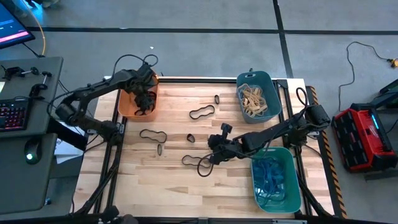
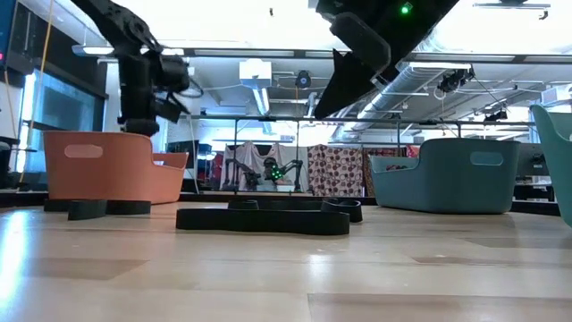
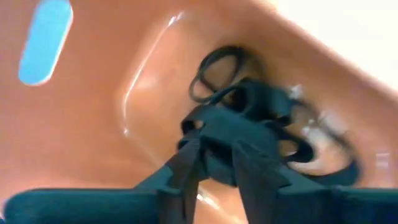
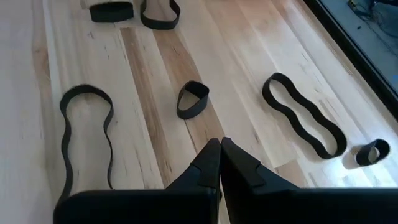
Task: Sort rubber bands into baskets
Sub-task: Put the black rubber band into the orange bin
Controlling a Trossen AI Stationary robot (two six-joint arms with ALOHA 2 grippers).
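Light wooden boards make up the table top [image 1: 186, 177], and grey floor lies all around it. Three baskets sit on the wood. The orange basket [image 1: 126, 107] is at the far left. The dark teal basket [image 1: 273, 93] is at the far right and is full of tan rubber bands [image 1: 254, 99]. The green basket [image 1: 290, 163] is at the near right and holds blue rubber bands [image 1: 268, 179].

The left gripper [image 1: 144, 98] reaches down into the orange basket. In the left wrist view its two fingers [image 3: 186, 171] stand a little apart, right over a heap of black rubber bands [image 3: 261, 112] on the basket floor. I cannot tell if a band is caught between them.

The right gripper [image 1: 214, 155] hangs over the middle of the table, near the green basket. Its fingers [image 4: 208, 168] are pressed tight together and hold nothing.

More black bands lie loose on the wood. A long wavy band [image 1: 202, 112] and a small ring [image 1: 217, 99] lie between the orange and teal baskets. Another wavy band [image 1: 153, 134] lies near the orange basket, with a small loop [image 1: 160, 149] just beside it. One small loop [image 1: 191, 138] lies in the middle. A twisted band [image 1: 194, 162] lies just beside the right gripper.
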